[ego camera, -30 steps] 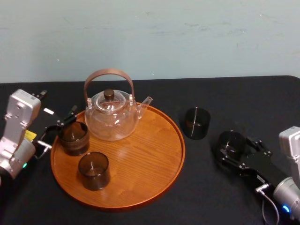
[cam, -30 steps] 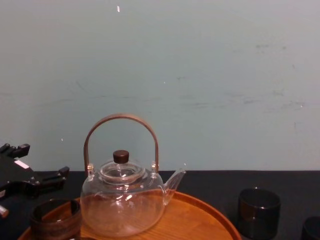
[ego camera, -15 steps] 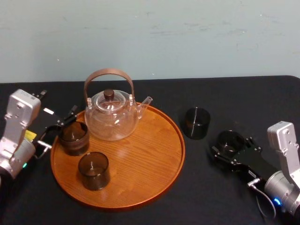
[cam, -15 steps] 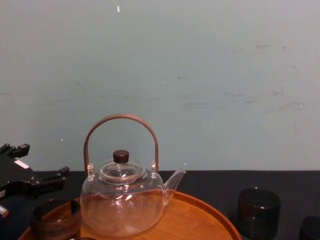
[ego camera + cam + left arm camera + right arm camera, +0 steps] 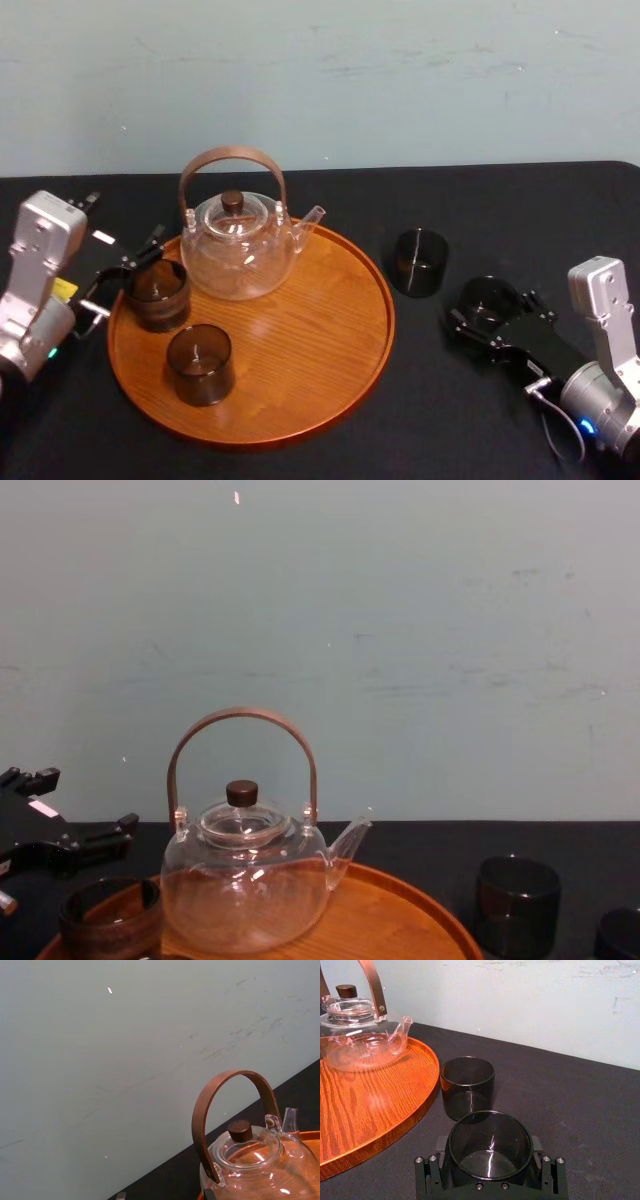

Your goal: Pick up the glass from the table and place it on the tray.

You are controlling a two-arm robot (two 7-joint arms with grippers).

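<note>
- I have the glass between my open right fingers, one on each side of its wall. It is sitting low between them, on the black counter or barely off it; I cannot tell which.
- I am judging it light, rigid, thin-walled and smooth. It would slip under a weak squeeze and could crack under a hard one, so I am favouring moderate pressure on opposite sides at mid-height, below the rim.
- The tray is lying beyond a spare glass that is standing just ahead of my right fingers. I am expecting to need height to clear both that glass and the tray's low rim.
- The teapot and two tray glasses are taking up the tray's side farthest from my right fingers, and the side nearest them is bare wood.
- My left fingers are hanging released, spread beside one tray glass.
</note>
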